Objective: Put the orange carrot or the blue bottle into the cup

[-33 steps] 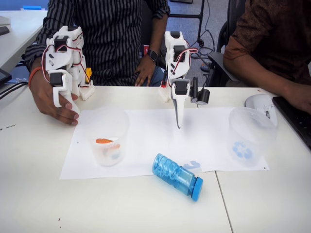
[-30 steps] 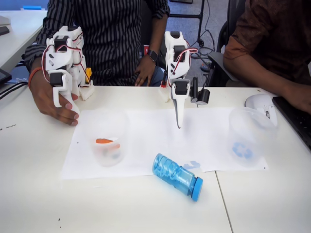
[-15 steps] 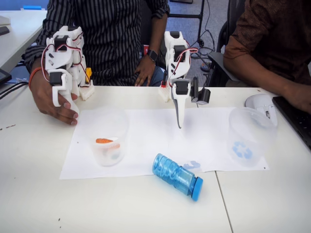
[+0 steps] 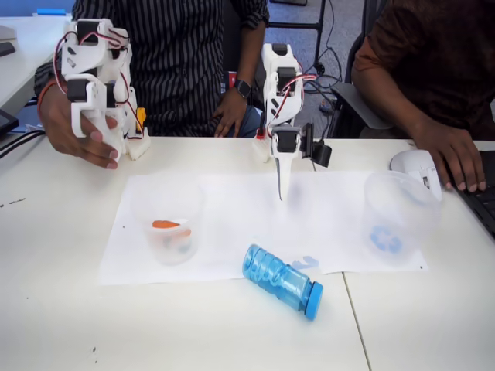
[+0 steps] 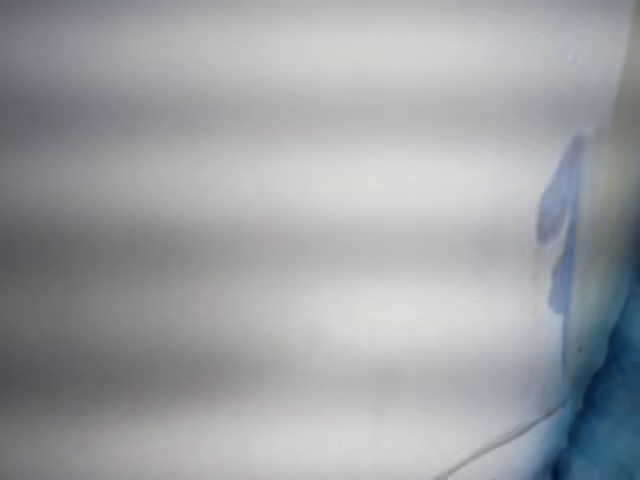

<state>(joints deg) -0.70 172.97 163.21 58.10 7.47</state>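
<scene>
The blue bottle [image 4: 282, 280] lies on its side at the front edge of the white paper, cap toward the lower right. The cup [image 4: 394, 220], clear with a blue recycling symbol, stands upright at the right end of the paper. My gripper [image 4: 280, 189] hangs point-down over the middle of the paper, shut and holding nothing, well behind the bottle and left of the cup. In the blurred wrist view, the bottle [image 5: 610, 410] is a blue patch at the right edge. An orange mark [image 4: 165, 225] shows in the left cup; I cannot tell whether it is the carrot.
A second clear cup [image 4: 172, 220] stands on the left part of the paper [image 4: 232, 224]. A computer mouse [image 4: 414, 164] and a person's hand [image 4: 452, 158] are at the right rear. Two people sit behind the table.
My gripper tip has risen slightly over the paper. A person's hand on the right has come down beside the mouse. Bottle and cups have not moved.
</scene>
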